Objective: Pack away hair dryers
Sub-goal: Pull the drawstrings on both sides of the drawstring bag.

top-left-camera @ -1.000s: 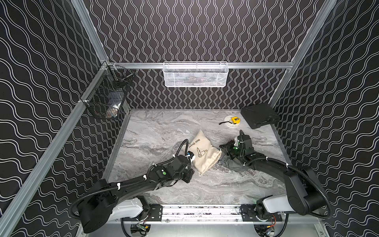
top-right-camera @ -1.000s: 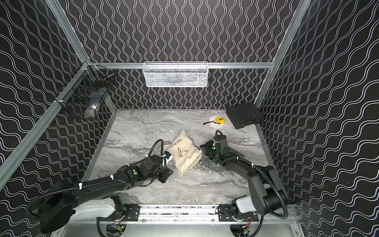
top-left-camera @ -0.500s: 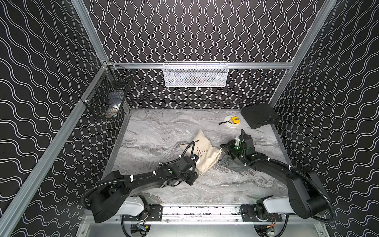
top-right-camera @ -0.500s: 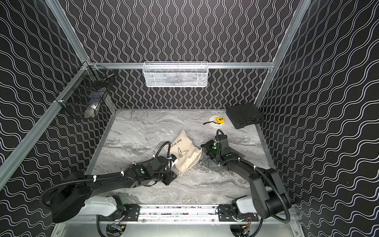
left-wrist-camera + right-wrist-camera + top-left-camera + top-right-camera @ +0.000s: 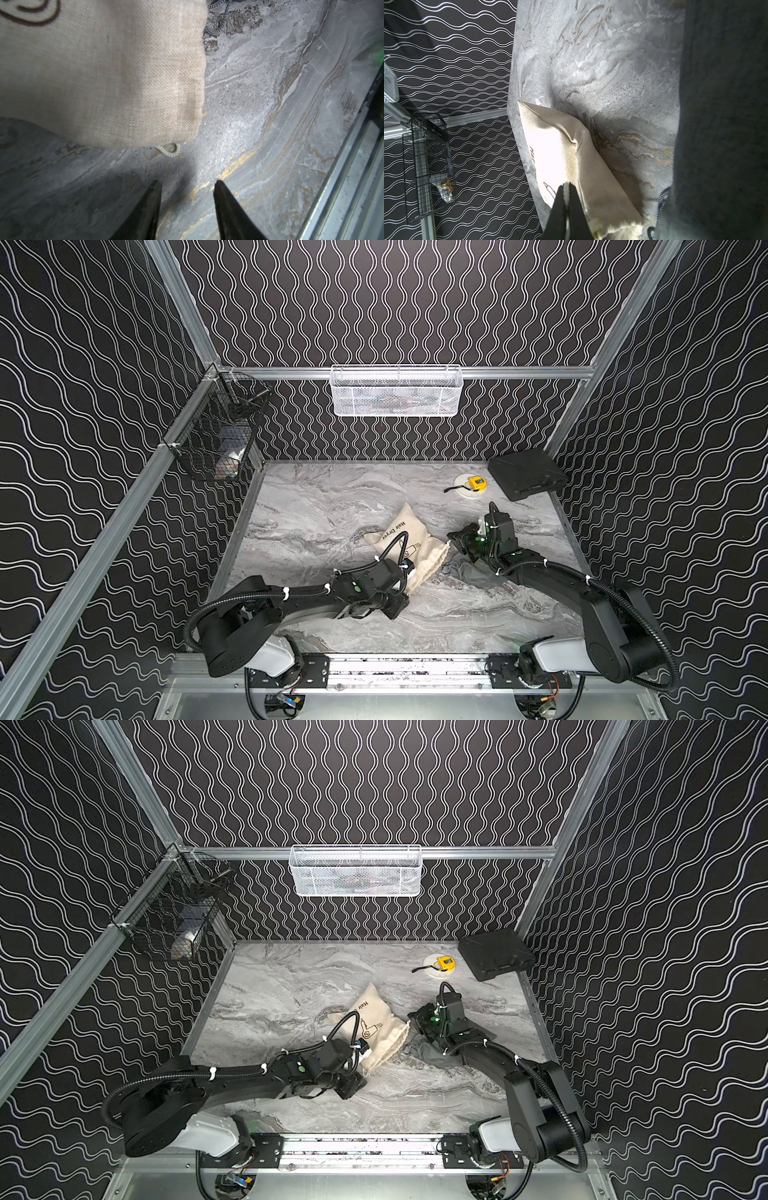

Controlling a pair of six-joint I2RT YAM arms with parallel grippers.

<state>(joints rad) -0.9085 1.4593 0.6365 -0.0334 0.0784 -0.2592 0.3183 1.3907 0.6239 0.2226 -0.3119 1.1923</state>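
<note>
No hair dryers show in any view. A beige drawstring bag [image 5: 405,545] printed "Hair Dryer" lies bulging mid-table, also seen in the other top view [image 5: 374,1029]. My left gripper [image 5: 187,182] is open and empty, low over the marble just short of the beige bag's near corner [image 5: 124,83]; its black body [image 5: 395,605] sits in front of the bag. My right gripper [image 5: 566,186] is shut on a thin white cord at the beige bag's mouth [image 5: 571,166], at the bag's right side [image 5: 455,539]. A dark grey bag [image 5: 471,572] lies crumpled under the right arm.
A yellow tape measure [image 5: 476,482] on a white disc and a black case [image 5: 525,474] sit at the back right. A white mesh basket [image 5: 397,391] hangs on the back wall, a black wire basket [image 5: 220,435] on the left wall. A metal rail [image 5: 395,668] runs along the front edge.
My left gripper has come down toward the beige bag's near corner. The right arm has stayed in place at the bag's mouth.
</note>
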